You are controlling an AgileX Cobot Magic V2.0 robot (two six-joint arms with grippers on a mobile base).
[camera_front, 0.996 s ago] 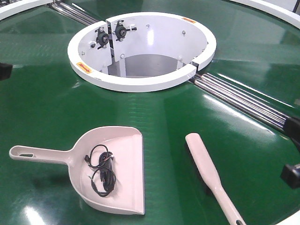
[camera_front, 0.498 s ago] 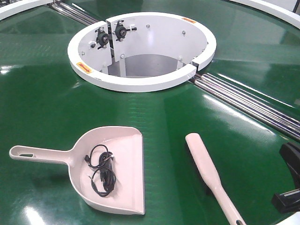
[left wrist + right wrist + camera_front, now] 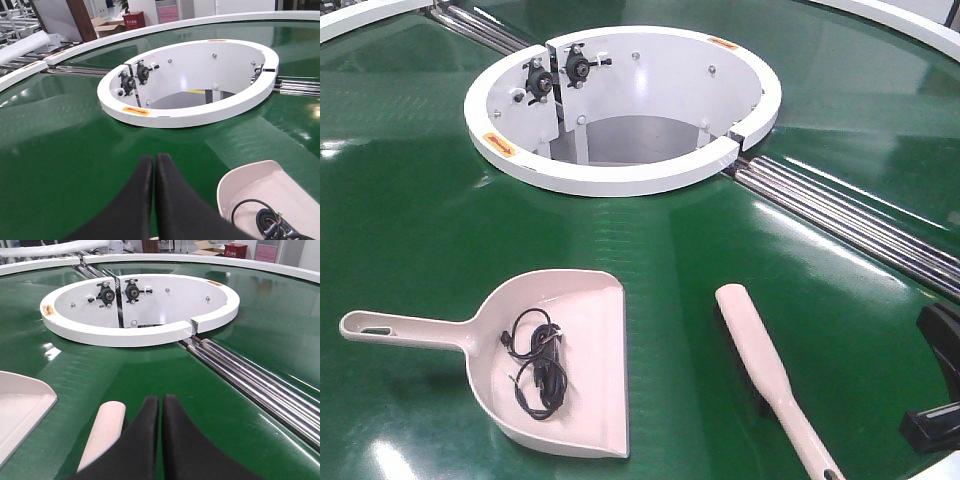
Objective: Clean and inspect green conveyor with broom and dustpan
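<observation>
Pressing together with only a hairline seam between them, the black fingers of the left gripper (image 3: 153, 165) hold nothing and hang above bare green belt, with the rounded corner of the dustpan (image 3: 260, 187) just off to their right in the left wrist view. The right gripper (image 3: 160, 407) shows the same picture: its two dark fingers meet along a thin line, empty, above the belt, and the rounded pale end of the broom (image 3: 105, 432) lies just beside them on the left without clear contact. From the front camera, the dustpan (image 3: 575, 340) lies flat on the green conveyor (image 3: 410, 220) near its front edge, handle pointing toward the left edge, and a tangle of thin black cable (image 3: 538, 365) sits inside the pan. The broom (image 3: 760, 365) lies well apart to the dustpan's right, its handle running down toward the front edge. A black part of the right arm (image 3: 940, 385) shows at the right edge of that view. Farther back, the white ring-shaped hub (image 3: 620, 175) sits in the middle of the surface, and chrome roller strips (image 3: 840, 215) run from it toward the right edge.
</observation>
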